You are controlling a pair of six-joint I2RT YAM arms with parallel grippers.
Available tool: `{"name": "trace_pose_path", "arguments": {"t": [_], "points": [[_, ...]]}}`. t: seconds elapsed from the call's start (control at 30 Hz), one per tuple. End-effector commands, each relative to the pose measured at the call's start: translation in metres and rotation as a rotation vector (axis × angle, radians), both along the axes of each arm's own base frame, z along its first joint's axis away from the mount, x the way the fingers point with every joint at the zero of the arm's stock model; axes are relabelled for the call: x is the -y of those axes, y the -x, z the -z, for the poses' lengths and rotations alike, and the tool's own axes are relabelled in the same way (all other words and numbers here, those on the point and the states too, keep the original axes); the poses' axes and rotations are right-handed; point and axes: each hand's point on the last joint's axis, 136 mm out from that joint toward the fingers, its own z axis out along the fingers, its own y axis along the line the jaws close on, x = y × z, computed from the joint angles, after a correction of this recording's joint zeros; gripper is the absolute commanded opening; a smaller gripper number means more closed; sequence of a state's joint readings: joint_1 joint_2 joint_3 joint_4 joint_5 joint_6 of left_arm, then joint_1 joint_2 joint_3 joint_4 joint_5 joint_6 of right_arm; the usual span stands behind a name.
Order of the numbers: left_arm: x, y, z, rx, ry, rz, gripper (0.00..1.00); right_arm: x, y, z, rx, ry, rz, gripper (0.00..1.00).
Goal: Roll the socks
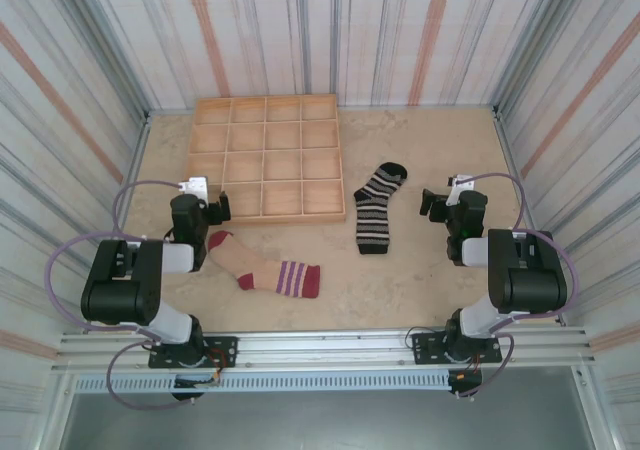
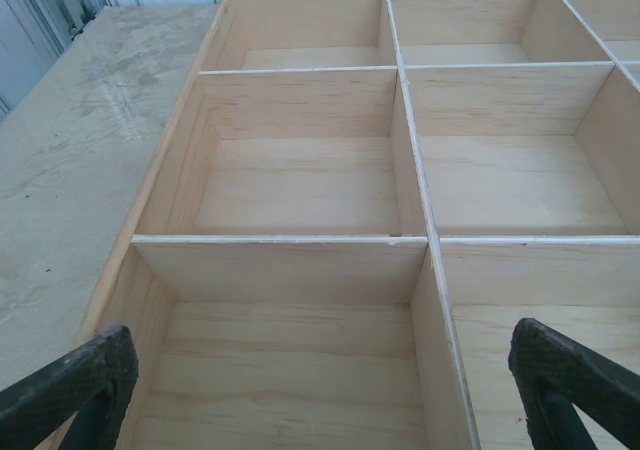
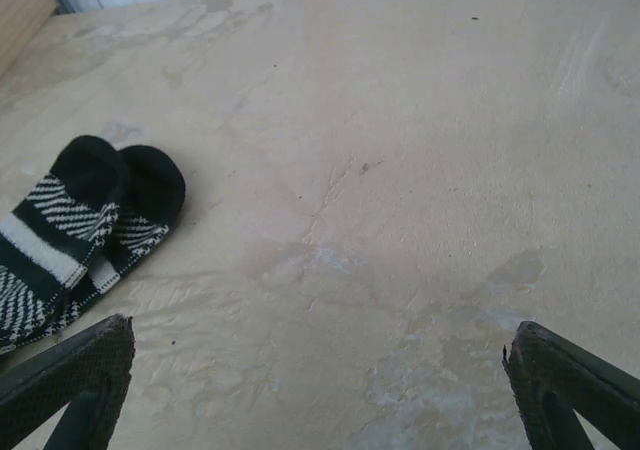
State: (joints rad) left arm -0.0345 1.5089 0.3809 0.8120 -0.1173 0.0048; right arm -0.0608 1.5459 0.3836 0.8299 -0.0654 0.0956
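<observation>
black sock: long axis near-to-far, lies left of right claw, spread wide | beige sock: long axis crosswise, just base-side of left claw, also spread

My surface: pale, stone-look top, mottled with faint stains and scuffs. Wooden grid tray sits flat on far left part, four rows of four compartments, thin dividers. Black sock with grey-white stripes lies flat just right of tray, not touching it, solid black end farthest from me. Beige sock lies flat on my near left, in front of tray, dark red toe pointing left, purple-white striped dark red cuff pointing right. Socks well apart.
</observation>
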Motion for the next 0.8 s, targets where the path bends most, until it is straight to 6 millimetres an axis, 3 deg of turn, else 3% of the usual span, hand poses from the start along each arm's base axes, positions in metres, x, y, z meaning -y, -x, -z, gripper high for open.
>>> {"name": "trace_pose_path", "arguments": {"t": [0.0, 0.6, 0.77], "points": [[-0.0011, -0.0038, -0.0078, 0.024, -0.027, -0.005, 0.99, -0.0001, -0.0041, -0.0061, 0.016, 0.001, -0.010, 0.99], [-0.0014, -0.0035, -0.0077, 0.022, -0.027, -0.005, 0.99, -0.0001, -0.0036, -0.0047, 0.011, 0.003, -0.008, 0.99], [-0.0006, -0.0038, -0.0129, 0.018, -0.049, -0.022, 0.99, 0.0033, -0.0050, -0.0133, -0.023, 0.019, 0.023, 0.99]]}}
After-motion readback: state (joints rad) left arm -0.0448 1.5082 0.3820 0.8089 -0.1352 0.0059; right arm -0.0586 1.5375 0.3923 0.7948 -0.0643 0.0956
